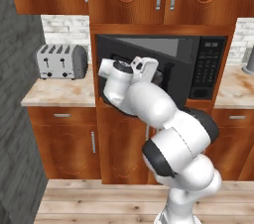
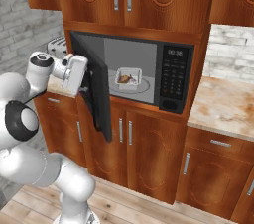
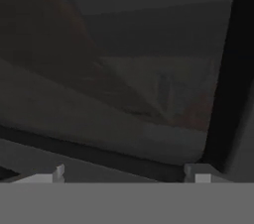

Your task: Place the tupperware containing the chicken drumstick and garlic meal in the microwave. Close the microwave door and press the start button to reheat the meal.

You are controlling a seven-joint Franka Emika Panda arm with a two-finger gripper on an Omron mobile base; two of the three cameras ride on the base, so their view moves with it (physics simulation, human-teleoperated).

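The black microwave (image 2: 173, 77) stands built in under the upper cabinets, keypad on its right (image 1: 208, 67). Its door (image 2: 96, 86) is hinged at the left and stands about half open. Inside, the translucent tupperware (image 2: 128, 78) rests on the glass turntable with the brown drumstick and garlic meal (image 2: 127, 80) in it. My gripper (image 2: 85, 83) is at the outer face of the door, open, nothing between its fingers. In the hand view the dark door window (image 3: 124, 94) lies right in front of the gripper (image 3: 126, 174), whose fingertips (image 3: 198, 173) stand wide apart.
A silver four-slot toaster (image 1: 62, 62) sits on the counter left of the microwave. A marble counter (image 2: 228, 104) runs to the right. Wooden cabinets (image 2: 124, 139) stand below and above. My own arm crosses in front of the door in the left base view.
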